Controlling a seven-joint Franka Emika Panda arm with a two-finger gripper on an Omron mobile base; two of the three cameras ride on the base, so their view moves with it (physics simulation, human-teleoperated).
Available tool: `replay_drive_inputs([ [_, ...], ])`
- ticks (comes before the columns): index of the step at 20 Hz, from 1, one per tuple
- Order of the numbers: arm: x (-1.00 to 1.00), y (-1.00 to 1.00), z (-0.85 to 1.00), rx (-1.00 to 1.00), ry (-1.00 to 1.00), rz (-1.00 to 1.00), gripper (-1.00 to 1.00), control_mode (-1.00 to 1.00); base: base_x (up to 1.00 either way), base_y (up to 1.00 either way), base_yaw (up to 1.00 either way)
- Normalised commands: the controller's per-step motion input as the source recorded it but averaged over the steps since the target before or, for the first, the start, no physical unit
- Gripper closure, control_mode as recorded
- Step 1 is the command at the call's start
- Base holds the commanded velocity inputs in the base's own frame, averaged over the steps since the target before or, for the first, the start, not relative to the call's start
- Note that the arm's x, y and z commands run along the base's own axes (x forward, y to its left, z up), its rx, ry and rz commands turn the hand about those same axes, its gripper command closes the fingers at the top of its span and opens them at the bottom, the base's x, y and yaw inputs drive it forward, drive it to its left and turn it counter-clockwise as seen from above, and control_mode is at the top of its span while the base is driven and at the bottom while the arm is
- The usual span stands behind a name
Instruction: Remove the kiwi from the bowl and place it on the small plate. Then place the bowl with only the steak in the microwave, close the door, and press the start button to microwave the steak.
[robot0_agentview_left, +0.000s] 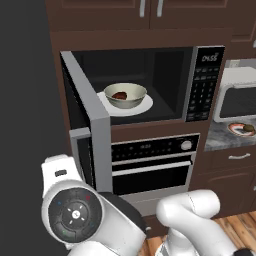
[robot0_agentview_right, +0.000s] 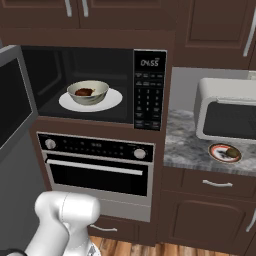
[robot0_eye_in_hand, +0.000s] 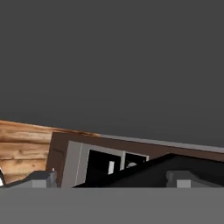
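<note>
The microwave (robot0_agentview_left: 150, 85) is a wide black built-in unit set under dark wood cabinets, with a black keypad and a lit digital display down its right side. Its door (robot0_agentview_left: 92, 125) stands swung fully open to the left; the grey frame is seen edge-on in the left base view.

Inside the cavity, a plain white disc (robot0_agentview_right: 90, 100) lies on the floor. The bowl (robot0_agentview_left: 125, 95) sits at the centre of that disc. It is round, cream-white inside and greyish-beige outside. The steak (robot0_agentview_left: 119, 95), a dark reddish-brown chunk, lies in the bottom of the bowl.

The small plate (robot0_agentview_right: 224, 152) rests on the grey stone worktop (robot0_agentview_right: 185, 147) to the right of the microwave, near the worktop's front edge and just in front of a white countertop oven (robot0_agentview_right: 227, 116). The plate has an orange-red rim. The kiwi (robot0_agentview_right: 233, 151), a small brown oval lump, lies on the plate toward its right side.

A knobbed oven (robot0_agentview_right: 97, 167) with a horizontal handle is built in directly below the microwave.

In the hand view the gripper (robot0_eye_in_hand: 114, 180) points toward a dark grey surface, with wood flooring (robot0_eye_in_hand: 24, 151) at lower left. The two finger tips appear well apart, so the jaws are probably open, and nothing sits between them.
</note>
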Motion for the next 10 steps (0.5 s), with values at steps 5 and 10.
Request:
replay_drive_inputs([
  [5, 0.92, 0.72, -0.48, -0.21, 0.03, 0.12, -1.0, -1.0, 0.0, 0.0, 0.0],
  [10, 0.31, -0.08, 0.04, -0.15, 0.03, 0.0, -1.0, -1.0, 0.0, 0.0, 0.0],
])
